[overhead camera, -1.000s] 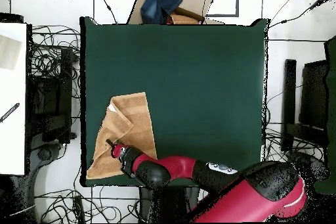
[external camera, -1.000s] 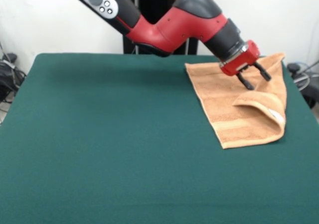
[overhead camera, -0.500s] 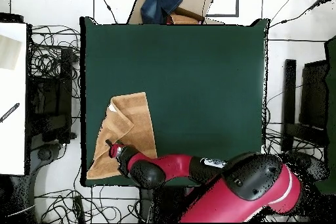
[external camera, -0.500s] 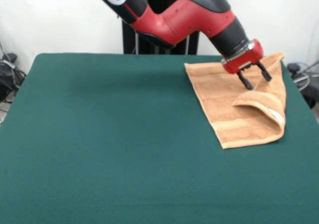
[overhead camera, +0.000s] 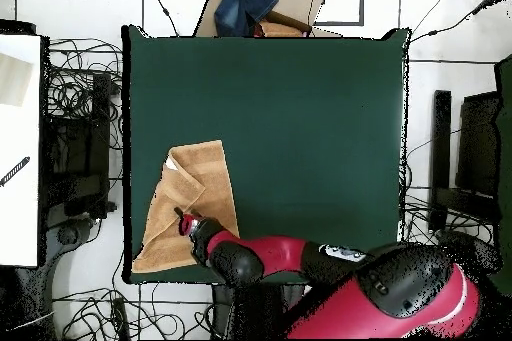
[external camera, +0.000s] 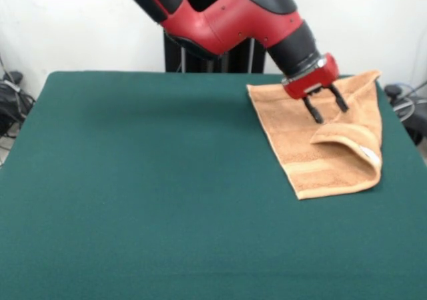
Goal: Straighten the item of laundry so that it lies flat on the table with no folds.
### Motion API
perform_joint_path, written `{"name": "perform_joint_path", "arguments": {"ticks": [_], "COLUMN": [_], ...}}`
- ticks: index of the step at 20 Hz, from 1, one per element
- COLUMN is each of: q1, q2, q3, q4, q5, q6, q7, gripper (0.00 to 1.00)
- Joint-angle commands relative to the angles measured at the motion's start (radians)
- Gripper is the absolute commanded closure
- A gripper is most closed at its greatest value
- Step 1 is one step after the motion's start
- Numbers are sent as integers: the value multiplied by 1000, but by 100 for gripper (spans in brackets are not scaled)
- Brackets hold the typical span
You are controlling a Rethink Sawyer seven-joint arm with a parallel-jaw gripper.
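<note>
The red-and-black arm's two-finger gripper [external camera: 325, 110] hovers open and empty over the upper middle of the small orange-tan terry towel [external camera: 313, 150]; the folded-over flap with the white label [external camera: 368, 155] lies just beyond its tips, toward the table's side edge. Towel sits at the corner of the dark green felt-covered table [external camera: 147, 180] nearest the robot's base, long axis running along that side edge. Soft looped pile, woven band at the end, one corner doubled over, so it's not flat yet.
</note>
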Motion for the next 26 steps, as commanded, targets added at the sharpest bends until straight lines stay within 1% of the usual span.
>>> {"name": "perform_joint_path", "arguments": {"ticks": [1, 6, 8, 13, 15, 18, 20, 21, 26], "q1": [-53, -60, -75, -120, -120, -111, -119, -118, -130], "q2": [28, 41, 71, 213, 238, 241, 251, 238, 242], "q3": [19, 33, 47, 94, 97, 101, 109, 108, 115], "q4": [-71, -72, -82, -155, -171, -173, -180, -170, -170], "q5": [23, 24, 6, -65, -75, -70, -73, -67, -69], "q6": [94, 95, 92, 102, 100, 95, 112, 109, 121], "q7": [135, 128, 125, 111, 108, 110, 104, 105, 96], "gripper": [0, 0, 0, 0, 0, 0, 0, 0, 0]}}
